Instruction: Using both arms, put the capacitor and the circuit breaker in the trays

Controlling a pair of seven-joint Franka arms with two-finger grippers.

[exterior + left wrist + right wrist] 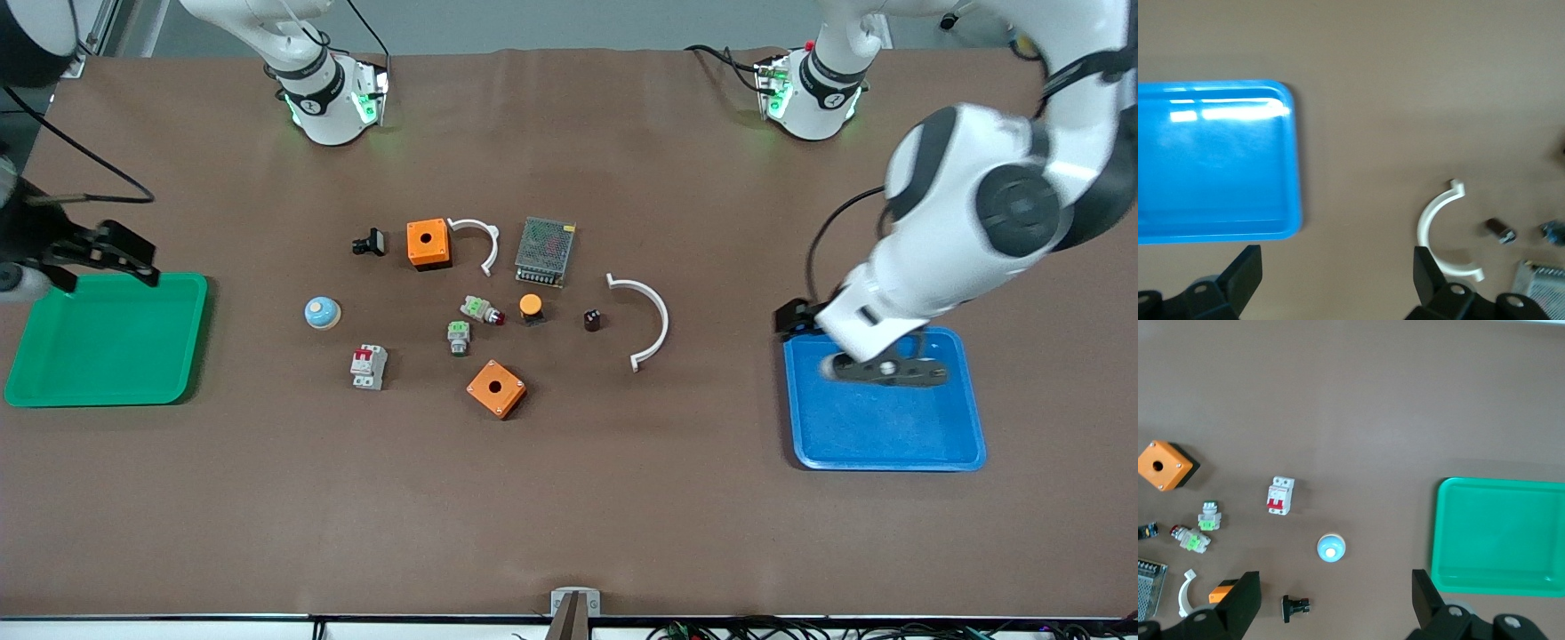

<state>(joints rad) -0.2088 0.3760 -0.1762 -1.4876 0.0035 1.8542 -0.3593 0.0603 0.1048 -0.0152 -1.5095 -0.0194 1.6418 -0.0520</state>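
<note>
- Front view shows both arms drawn out to the ends of the counter, each over a tray, with every part lying loose between them; I judge neither pick has begun.
- Nearest the front camera among the parts is an orange box [496, 388], not part of the job.
- The circuit breaker [368, 366] lies flat on the counter, red levers up, untouched. It sits toward the right arm's end, well apart from the right tool [114, 258], so that arm is the natural one to fetch it.
- The capacitor [592, 320] stands a little farther from the camera, just beside the large white curved clip [647, 320], well apart from the left tool [889, 370]. It lies closer to the left arm's side, which suits a split of one part per arm.
- Right tool hangs over the edge of the green tray [107, 340]; its wrist view shows the fingers [1238, 603] spread wide with nothing between them.
- Left tool is over the blue tray [889, 427]; its wrist view shows fingers [1245, 270] apart and empty.
- Both trays are bare inside, likely the drop spots, and both arms are on the move.
</note>
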